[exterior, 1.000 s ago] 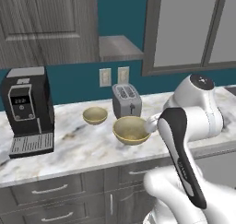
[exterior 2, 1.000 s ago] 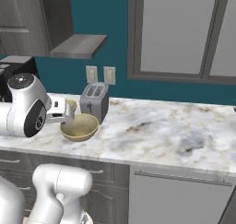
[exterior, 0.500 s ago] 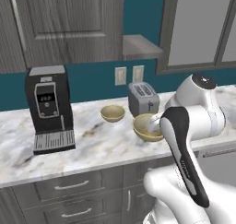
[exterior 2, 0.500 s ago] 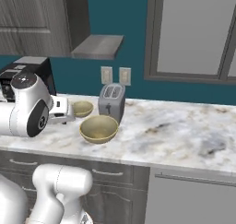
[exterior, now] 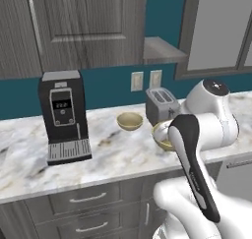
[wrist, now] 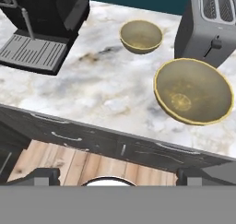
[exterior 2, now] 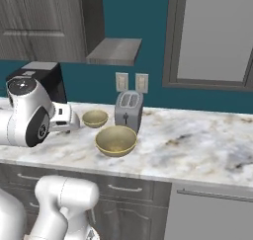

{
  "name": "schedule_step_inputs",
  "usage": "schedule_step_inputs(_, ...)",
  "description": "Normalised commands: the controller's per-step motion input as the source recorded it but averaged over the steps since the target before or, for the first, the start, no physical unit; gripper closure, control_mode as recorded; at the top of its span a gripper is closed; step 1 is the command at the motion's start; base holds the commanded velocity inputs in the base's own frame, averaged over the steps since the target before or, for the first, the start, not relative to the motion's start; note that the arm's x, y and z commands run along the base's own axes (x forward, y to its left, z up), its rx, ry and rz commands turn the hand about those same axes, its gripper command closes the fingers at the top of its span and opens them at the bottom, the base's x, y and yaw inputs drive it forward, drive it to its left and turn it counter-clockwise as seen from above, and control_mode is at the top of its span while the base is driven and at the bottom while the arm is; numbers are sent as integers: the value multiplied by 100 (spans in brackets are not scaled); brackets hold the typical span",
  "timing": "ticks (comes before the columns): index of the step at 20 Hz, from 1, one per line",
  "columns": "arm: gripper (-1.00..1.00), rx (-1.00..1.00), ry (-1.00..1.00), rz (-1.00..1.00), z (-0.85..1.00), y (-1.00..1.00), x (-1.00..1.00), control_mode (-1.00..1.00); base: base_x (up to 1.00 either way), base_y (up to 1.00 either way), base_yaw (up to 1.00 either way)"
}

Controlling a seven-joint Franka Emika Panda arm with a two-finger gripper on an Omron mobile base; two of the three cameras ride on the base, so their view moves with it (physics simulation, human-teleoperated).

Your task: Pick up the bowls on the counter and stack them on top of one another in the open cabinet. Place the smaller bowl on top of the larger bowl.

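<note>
Olive-yellow and pale-rimmed, the wider, deeper larger bowl [wrist: 192, 91] sits on the white-grey marble counter [wrist: 92, 87] near its front edge, just in front of the grey two-slot toaster [wrist: 209, 25]. The narrower matching smaller bowl [wrist: 141, 36] stands farther back, toward the wall, beside the toaster and well apart from the black coffee machine [exterior: 63, 117] at the counter's left part. Both bowls are upright and neither has been lifted yet.

The claw [wrist: 115, 174] is released, its two dark tips spread wide at the bottom of the hand view with nothing between them. It hangs out in front of the counter's front edge, above the wooden floor. From there the larger bowl lies ahead and to the right, past the counter edge; being round, it offers no preferred axis, so a rim grip looks the likeliest approach.

In the left base view the arm covers part of the larger bowl. The grey wood-grain open cabinet [exterior 2: 114, 52] shows as an open shelf above the toaster, its top surface in view.
</note>
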Motion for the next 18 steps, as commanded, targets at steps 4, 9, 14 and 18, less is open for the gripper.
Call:
schedule_step_inputs(4,-100,0,0,0,0,0,0,100,70,10,-1)
schedule_step_inputs(9,-100,0,0,0,0,0,0,-100,38,9,-1)
schedule_step_inputs(14,-100,0,0,0,-2,2,19,-100,0,0,0)
schedule_step_inputs(18,-100,0,0,0,-21,11,29,-100,0,0,0)
